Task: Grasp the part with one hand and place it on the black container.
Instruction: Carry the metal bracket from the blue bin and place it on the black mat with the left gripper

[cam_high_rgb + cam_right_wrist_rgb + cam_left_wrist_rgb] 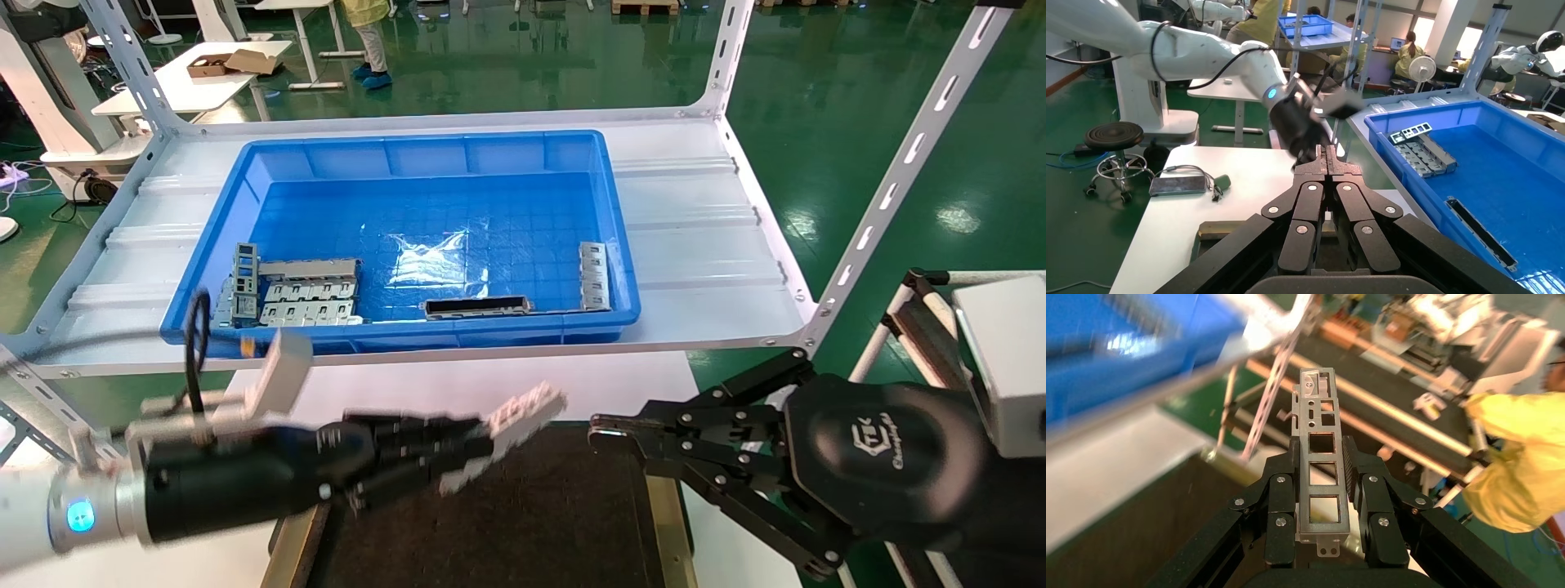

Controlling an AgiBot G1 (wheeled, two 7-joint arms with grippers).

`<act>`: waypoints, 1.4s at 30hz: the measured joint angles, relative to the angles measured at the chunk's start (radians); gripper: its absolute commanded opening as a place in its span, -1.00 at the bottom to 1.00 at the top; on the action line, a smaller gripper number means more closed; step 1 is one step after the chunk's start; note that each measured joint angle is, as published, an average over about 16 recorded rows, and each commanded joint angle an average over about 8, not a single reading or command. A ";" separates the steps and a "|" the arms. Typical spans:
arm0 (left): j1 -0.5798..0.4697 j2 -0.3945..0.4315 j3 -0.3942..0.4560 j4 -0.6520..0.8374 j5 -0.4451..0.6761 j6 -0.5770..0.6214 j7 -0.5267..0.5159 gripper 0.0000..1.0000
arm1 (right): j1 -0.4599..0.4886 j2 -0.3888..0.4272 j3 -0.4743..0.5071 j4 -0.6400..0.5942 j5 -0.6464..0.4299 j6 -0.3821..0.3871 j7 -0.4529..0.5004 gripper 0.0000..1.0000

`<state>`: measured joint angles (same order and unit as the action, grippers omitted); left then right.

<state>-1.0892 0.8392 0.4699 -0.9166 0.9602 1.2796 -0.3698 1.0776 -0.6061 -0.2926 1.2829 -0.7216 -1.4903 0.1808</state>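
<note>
Now the left gripper clamps the part above the tray, while the right gripper idles closed beside it.

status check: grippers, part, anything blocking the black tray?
Left gripper shut on the part, carried above the black container. Right gripper shut, empty, parked over the tray's right edge. Drop area bare.

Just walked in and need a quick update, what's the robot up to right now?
The left gripper is shut on the part, a slim silver bar with square windows, held over the black container, not yet set down. The right gripper sits shut beside it. More metal parts lie in the blue bin on the shelf.
</note>
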 measured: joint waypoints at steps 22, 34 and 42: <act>0.300 0.166 0.120 -0.200 0.311 -0.818 -0.290 -1.00 | 0.000 0.001 -0.001 0.000 0.001 0.001 -0.001 -1.00; 0.285 0.304 0.217 -0.079 0.436 -1.026 -0.446 -1.00 | 0.000 0.001 -0.002 0.000 0.001 0.001 -0.001 -1.00; 0.259 0.366 0.260 0.007 0.482 -1.091 -0.524 -1.00 | 0.001 0.001 -0.002 0.000 0.002 0.001 -0.001 -1.00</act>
<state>-0.8307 1.2051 0.7299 -0.9096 1.4417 0.1888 -0.8939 1.0781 -0.6051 -0.2951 1.2828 -0.7200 -1.4893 0.1796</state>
